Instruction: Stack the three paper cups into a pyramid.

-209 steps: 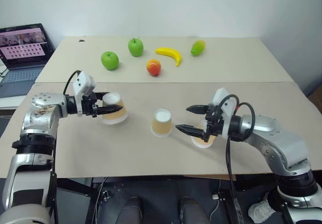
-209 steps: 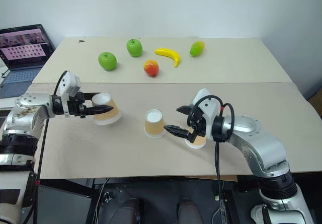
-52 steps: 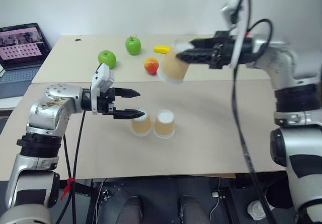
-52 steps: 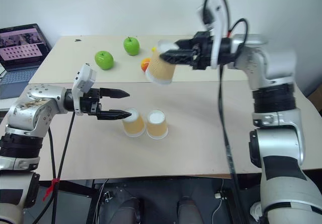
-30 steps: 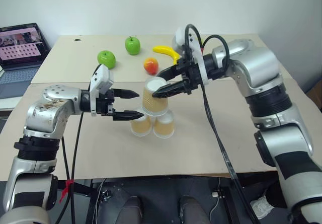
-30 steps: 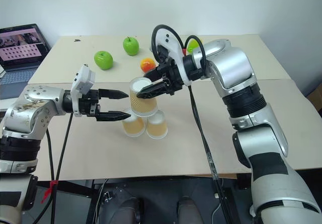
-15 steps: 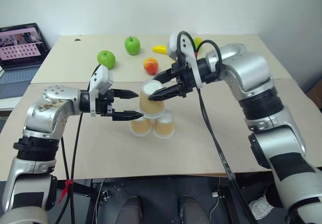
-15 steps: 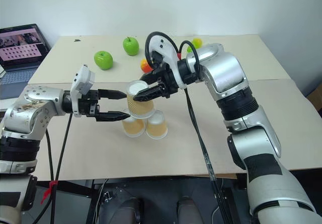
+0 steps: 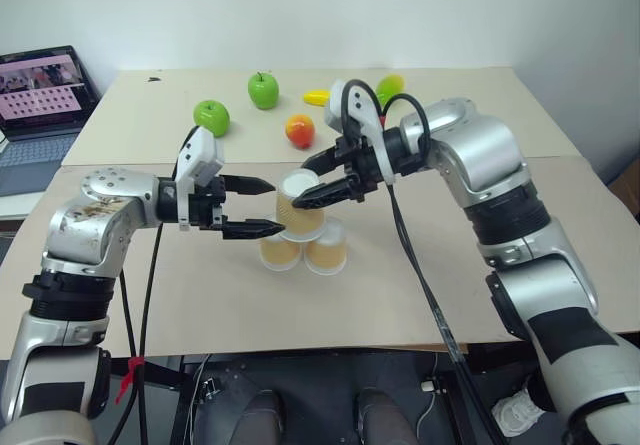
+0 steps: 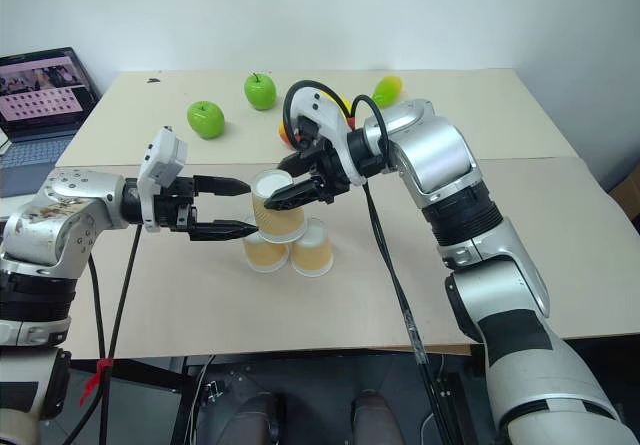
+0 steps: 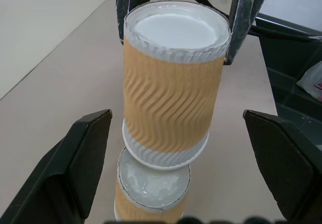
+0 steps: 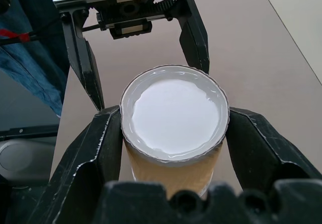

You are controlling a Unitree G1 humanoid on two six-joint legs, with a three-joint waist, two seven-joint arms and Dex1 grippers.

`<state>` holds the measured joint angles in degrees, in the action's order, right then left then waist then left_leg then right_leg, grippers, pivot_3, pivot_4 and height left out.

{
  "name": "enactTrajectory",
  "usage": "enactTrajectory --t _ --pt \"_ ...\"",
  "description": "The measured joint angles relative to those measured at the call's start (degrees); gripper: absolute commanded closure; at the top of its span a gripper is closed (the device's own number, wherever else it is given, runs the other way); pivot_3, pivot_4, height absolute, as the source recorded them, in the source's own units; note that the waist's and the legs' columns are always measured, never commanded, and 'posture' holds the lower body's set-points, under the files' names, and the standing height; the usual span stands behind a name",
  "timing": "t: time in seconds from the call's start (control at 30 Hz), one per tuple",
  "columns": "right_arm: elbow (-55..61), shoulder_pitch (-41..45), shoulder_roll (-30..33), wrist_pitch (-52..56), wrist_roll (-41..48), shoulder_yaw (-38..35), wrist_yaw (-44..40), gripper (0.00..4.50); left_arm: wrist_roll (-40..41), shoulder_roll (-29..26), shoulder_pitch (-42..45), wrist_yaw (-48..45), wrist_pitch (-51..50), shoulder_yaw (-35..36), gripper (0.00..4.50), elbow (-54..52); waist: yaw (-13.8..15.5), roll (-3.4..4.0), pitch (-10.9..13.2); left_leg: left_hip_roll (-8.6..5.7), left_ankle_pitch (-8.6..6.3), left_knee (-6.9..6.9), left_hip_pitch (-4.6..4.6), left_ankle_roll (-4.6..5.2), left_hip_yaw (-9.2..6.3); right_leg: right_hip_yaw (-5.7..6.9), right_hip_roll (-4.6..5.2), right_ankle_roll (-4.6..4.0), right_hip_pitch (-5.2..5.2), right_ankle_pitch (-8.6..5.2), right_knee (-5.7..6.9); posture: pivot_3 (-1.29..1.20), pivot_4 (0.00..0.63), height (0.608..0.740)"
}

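Your right end effector (image 9: 318, 191) pinches top cup (image 9: 299, 205), just above two base cups (image 9: 303, 250) on worktop (image 9: 420, 285). Your left end effector (image 9: 262, 207) spread wide, fingers flanking top cup, apart.

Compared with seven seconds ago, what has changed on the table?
The right pincer took the third cup, lifted it and lowered it onto the two base cups; it still grips it. The left pincer pushed its cup beside the middle one, let go, and stands open. The fruit and laptop stayed.
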<state>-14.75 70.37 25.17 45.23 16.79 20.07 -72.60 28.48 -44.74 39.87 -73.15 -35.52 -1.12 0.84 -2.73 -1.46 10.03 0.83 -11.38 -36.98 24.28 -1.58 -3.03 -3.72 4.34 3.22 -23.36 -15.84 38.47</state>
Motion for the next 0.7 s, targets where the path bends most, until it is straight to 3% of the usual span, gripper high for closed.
enactTrajectory --t 0.07,0.13,0.23,0.7 --pt "-0.42 -0.1 -0.04 -0.25 -0.14 0.0 -0.01 1.72 0.17 -0.1 -0.1 0.09 -0.04 0.0 0.0 -0.04 -0.02 0.0 0.0 0.0 0.0 0.0 0.0 0.0 0.0 0.0 0.0 0.0 0.0 0.0 0.0 0.0 0.15 0.732" --pt "-0.65 -0.26 -0.18 -0.59 -0.29 -0.01 0.05 0.72 0.2 -0.15 -0.21 0.25 -0.05 0.0 0.0 -0.07 -0.02 0.0 0.0 0.0 0.0 0.0 0.0 0.0 0.0 0.0 0.0 0.0 0.0 0.0 0.0 0.0 0.15 0.732" --pt "-0.86 -0.26 -0.42 -1.09 -0.31 -0.02 0.03 0.07 0.36 -0.15 -0.25 0.49 -0.05 0.0 0.0 -0.07 -0.02 0.0 0.0 0.0 0.0 0.0 0.0 0.0 0.0 0.0 0.0 0.0 0.0 0.0 0.0 0.0 0.15 0.732" --pt "2.01 0.54 0.23 0.72 1.84 -1.89 -1.18 0.07 0.76 -0.27 -0.34 0.78 -0.05 0.0 0.0 -0.06 0.01 0.01 0.0 0.0 0.0 0.0 0.0 0.0 -0.01 0.0 0.0 0.0 0.0 0.0 0.0 0.0 0.15 0.732"
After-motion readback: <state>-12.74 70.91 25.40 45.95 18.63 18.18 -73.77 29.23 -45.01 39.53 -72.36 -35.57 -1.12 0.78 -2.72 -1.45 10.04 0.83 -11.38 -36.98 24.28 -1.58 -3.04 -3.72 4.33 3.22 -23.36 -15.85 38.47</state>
